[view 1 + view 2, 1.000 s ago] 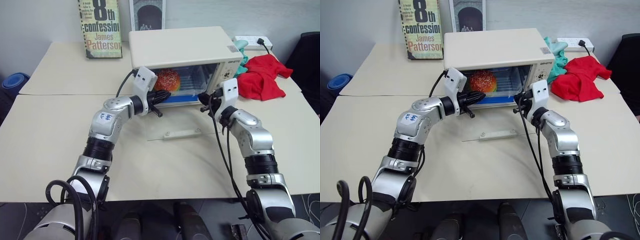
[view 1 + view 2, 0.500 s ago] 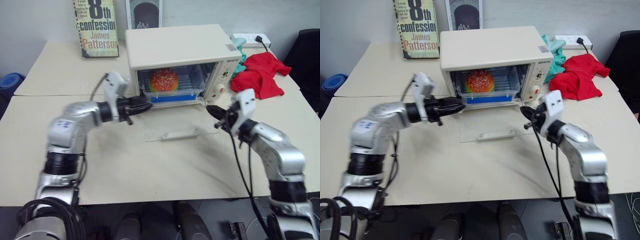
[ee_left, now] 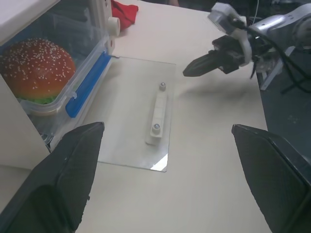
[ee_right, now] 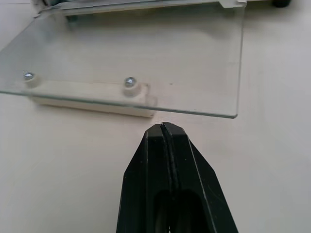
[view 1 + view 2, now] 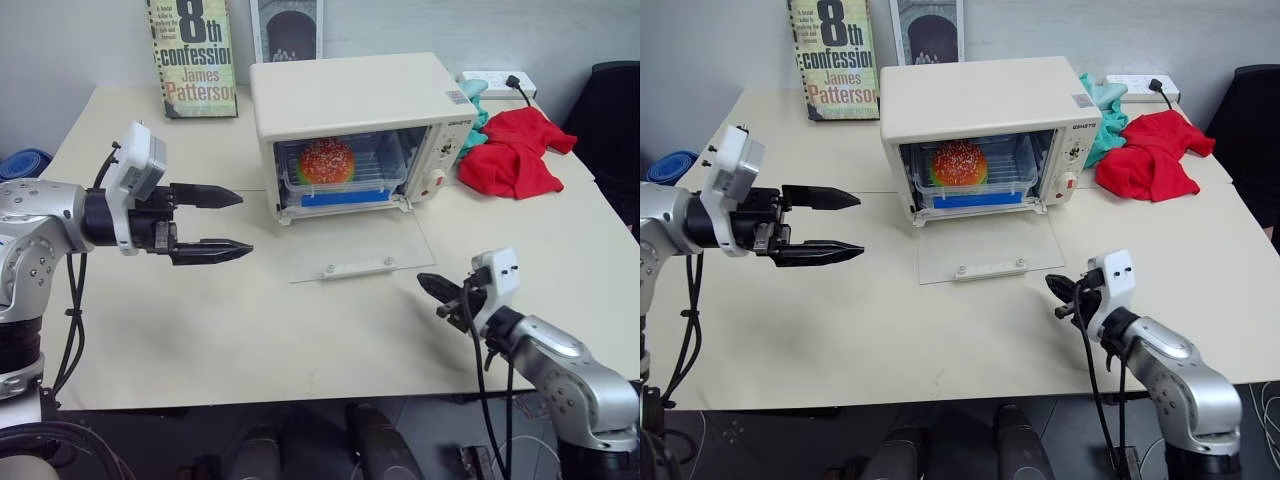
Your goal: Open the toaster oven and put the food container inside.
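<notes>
A pale beige surface (image 5: 300, 330) carries everything, with a grey wall behind it. The food container (image 5: 335, 172), with a sesame burger in it, sits inside the toaster oven (image 5: 355, 120), on the rack. The oven's glass door (image 5: 360, 250) lies folded down flat on the surface, the white handle (image 5: 358, 268) at its front edge. The left tool (image 5: 225, 222) hangs above the surface, well apart from the oven, on its left, fingers spread wide and holding nothing. The right tool (image 5: 428, 285) is low, near the front right corner of the door, its fingers pressed together and empty. Behind the oven a book (image 5: 195, 55) and a picture frame (image 5: 285, 28) stand against the wall. On the right of the oven lie a red cloth (image 5: 515, 150) and a green cloth (image 5: 483, 100).
</notes>
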Available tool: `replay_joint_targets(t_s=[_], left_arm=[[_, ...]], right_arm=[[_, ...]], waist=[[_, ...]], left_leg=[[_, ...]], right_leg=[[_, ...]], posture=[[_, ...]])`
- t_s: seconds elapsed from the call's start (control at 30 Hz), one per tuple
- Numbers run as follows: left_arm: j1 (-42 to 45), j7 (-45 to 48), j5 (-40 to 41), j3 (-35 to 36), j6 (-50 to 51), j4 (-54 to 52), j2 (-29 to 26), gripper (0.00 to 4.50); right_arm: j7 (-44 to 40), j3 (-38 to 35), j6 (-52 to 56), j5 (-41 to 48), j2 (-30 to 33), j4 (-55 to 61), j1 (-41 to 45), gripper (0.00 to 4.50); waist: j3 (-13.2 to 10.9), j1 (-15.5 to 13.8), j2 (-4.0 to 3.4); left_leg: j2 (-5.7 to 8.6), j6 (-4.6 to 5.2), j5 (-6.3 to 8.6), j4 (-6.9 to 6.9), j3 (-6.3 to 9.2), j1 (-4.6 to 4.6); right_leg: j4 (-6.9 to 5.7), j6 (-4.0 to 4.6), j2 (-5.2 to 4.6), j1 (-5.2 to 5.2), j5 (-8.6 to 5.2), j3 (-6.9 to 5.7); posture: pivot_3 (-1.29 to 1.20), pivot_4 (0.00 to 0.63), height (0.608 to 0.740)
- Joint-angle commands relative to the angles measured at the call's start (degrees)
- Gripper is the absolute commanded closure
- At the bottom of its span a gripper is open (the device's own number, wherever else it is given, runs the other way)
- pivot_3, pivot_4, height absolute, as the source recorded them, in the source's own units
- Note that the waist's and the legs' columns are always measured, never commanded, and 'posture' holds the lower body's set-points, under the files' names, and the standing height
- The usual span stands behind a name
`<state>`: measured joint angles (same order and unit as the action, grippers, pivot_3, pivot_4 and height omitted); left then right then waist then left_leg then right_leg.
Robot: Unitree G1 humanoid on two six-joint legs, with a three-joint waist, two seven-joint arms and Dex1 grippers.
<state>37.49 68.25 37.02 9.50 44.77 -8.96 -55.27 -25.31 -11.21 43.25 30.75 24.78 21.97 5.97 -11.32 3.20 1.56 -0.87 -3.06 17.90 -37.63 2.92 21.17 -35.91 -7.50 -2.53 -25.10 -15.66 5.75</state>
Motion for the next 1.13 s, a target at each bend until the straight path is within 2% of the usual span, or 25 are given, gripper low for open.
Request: replay_joint_targets(t_s=[0.03, 0.3, 0.43, 0.57, 0.8, 0.93, 1.13], left_arm=[[2.1, 1.0, -0.4, 0.2, -2.0, 0.5, -1.5, 0.03], [2.7, 0.8, -0.2, -0.8, -2.2, 1.2, -0.7, 0.03], [2.8, 0.7, -0.2, -1.1, -2.6, 1.9, -0.1, 0.03], [3.2, 1.2, -0.7, -1.5, -3.4, 3.3, -0.1, 0.0], [4.2, 2.8, -1.3, -0.1, -4.7, 7.1, -2.0, 0.0], [5.3, 4.2, -1.0, 0.9, -4.9, 9.4, -3.7, 0.0], [6.0, 4.4, -0.9, 1.1, -5.0, 9.9, -4.0, 0.0]], right_arm=[[-0.2, 0.7, -4.4, -2.3, -0.4, -4.0, 1.9, 4.5], [-0.4, 0.2, -6.2, -1.7, -0.6, -4.9, 5.5, 4.5], [-0.9, -2.8, -2.8, 2.1, 2.8, -0.8, 10.0, 4.5], [-3.6, -9.5, 3.8, 10.4, 10.3, 2.9, 14.2, 3.75], [-14.8, -20.3, 13.0, 22.2, 28.6, 4.1, 13.7, 1.35], [-20.7, -22.7, 12.4, 23.6, 34.0, 4.1, 10.7, 0.03], [-20.4, -21.3, 11.2, 24.0, 33.7, 2.9, 11.4, 0.03]], waist=[[0.0, 0.0, 0.0], [0.0, 0.1, 0.0], [0.0, 0.1, -0.06], [-0.1, -0.1, -0.15], [-0.1, -0.5, -0.12], [-0.1, -0.3, -0.09], [-0.1, -0.1, -0.09]], left_leg=[[-0.01, 0.0, 0.0, 0.01, 0.01, 0.02], [-0.02, 0.01, 0.01, 0.03, 0.0, 0.05], [-0.02, 0.01, 0.0, 0.02, -0.01, 0.06], [-0.02, 0.01, 0.0, 0.0, 0.01, 0.09], [-0.01, 0.06, 0.03, 0.02, 0.06, 0.12], [-0.04, 0.1, 0.03, 0.01, -0.02, 0.06], [-0.04, 0.12, 0.03, -0.01, -0.05, 0.06]], right_leg=[[0.01, 0.0, 0.01, -0.02, 0.0, -0.01], [0.0, 0.0, 0.01, -0.05, 0.0, 0.0], [-0.06, 0.0, 0.0, -0.1, 0.0, 0.0], [-0.05, 0.0, 0.0, -0.1, 0.0, 0.0], [0.05, 0.01, 0.0, -0.05, -0.01, -0.05], [0.03, 0.01, 0.01, -0.05, -0.01, -0.02], [0.0, 0.01, 0.03, -0.05, -0.01, 0.0]], posture=[[0.0, 0.15, 0.74], [0.0, 0.15, 0.74], [0.0, 0.15, 0.74], [0.0, 0.15, 0.74], [0.0, 0.15, 0.74], [0.0, 0.15, 0.74], [0.0, 0.15, 0.74]])
